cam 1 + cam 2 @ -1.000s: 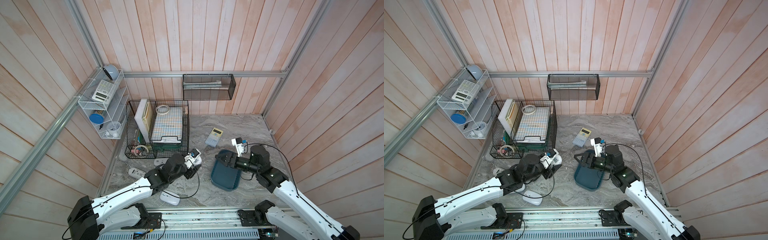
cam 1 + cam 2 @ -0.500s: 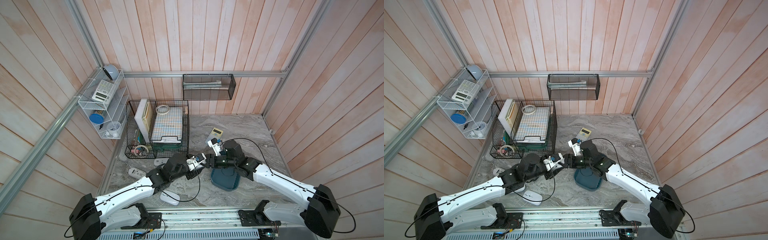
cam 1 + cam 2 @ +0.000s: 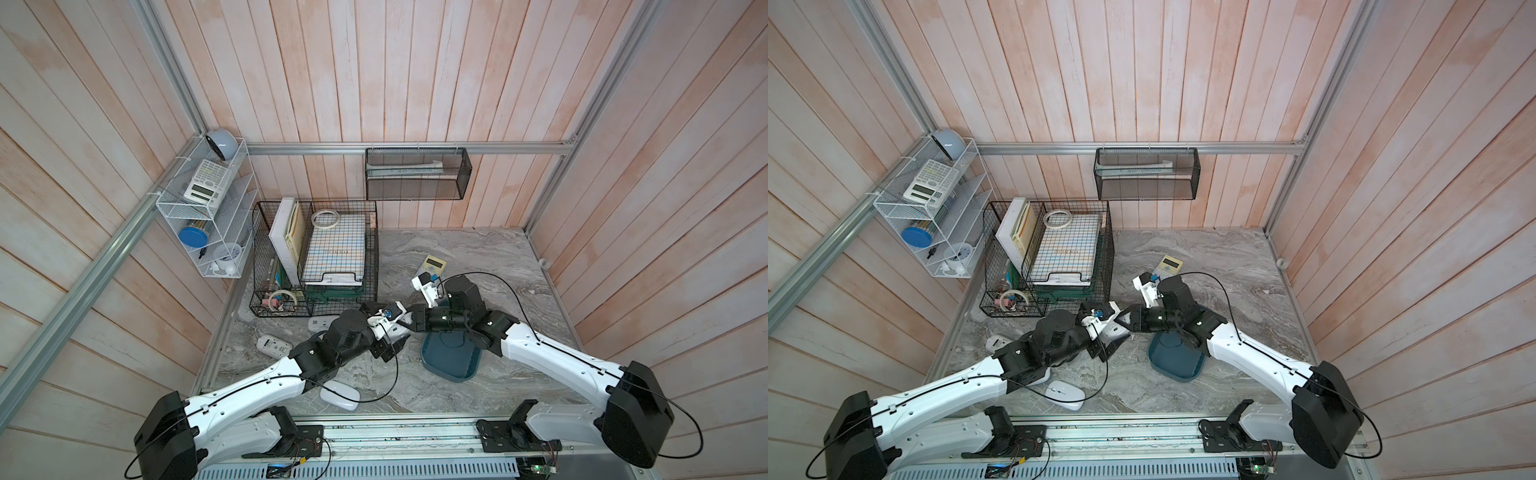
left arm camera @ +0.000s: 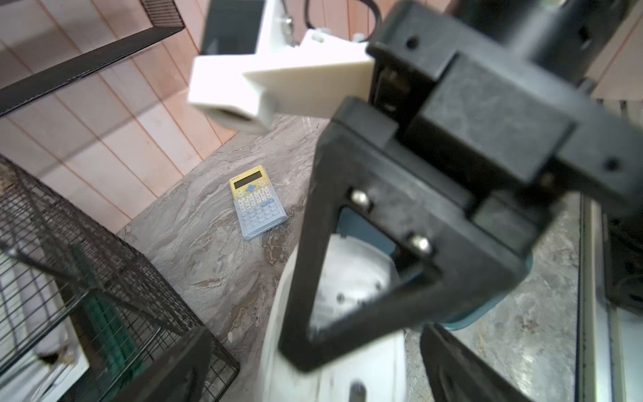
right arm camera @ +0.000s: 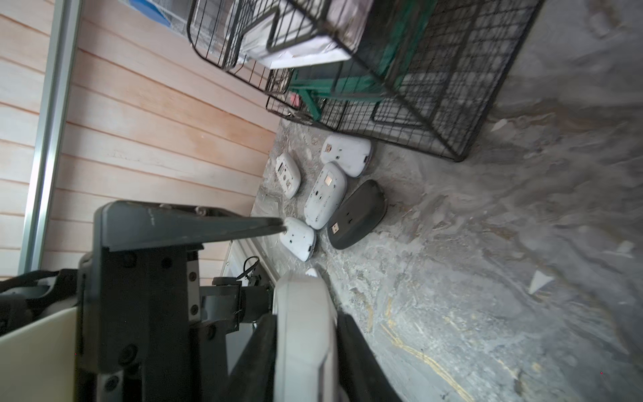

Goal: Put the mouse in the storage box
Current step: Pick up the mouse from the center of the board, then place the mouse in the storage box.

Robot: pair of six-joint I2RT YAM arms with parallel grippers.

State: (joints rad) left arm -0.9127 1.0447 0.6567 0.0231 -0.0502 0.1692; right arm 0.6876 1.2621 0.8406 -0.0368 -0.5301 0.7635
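Observation:
A white mouse (image 5: 302, 330) hangs in the air between the two arms, to the left of the storage box (image 3: 453, 362). My right gripper (image 5: 302, 351) is shut on it, one black jaw flat against each side. My left gripper (image 4: 313, 379) stands open around the same mouse (image 4: 348, 278), with a gap at each finger. In both top views the grippers meet tip to tip: left gripper (image 3: 390, 338), right gripper (image 3: 409, 322). The dark teal storage box (image 3: 1177, 362) lies on the table under the right forearm, with nothing seen in the part that shows.
Another white mouse (image 3: 338, 399) lies near the front edge. Several more mice (image 5: 325, 200) lie upturned beside the black wire basket (image 3: 316, 257). A yellow-blue calculator (image 3: 434, 264) lies behind the box. A mesh tray (image 3: 417, 174) and a white rack (image 3: 208, 216) hang on the walls.
The right arm swung left from over the box to the left gripper and its jaws closed on the mouse. The left jaws then opened and let the mouse go.

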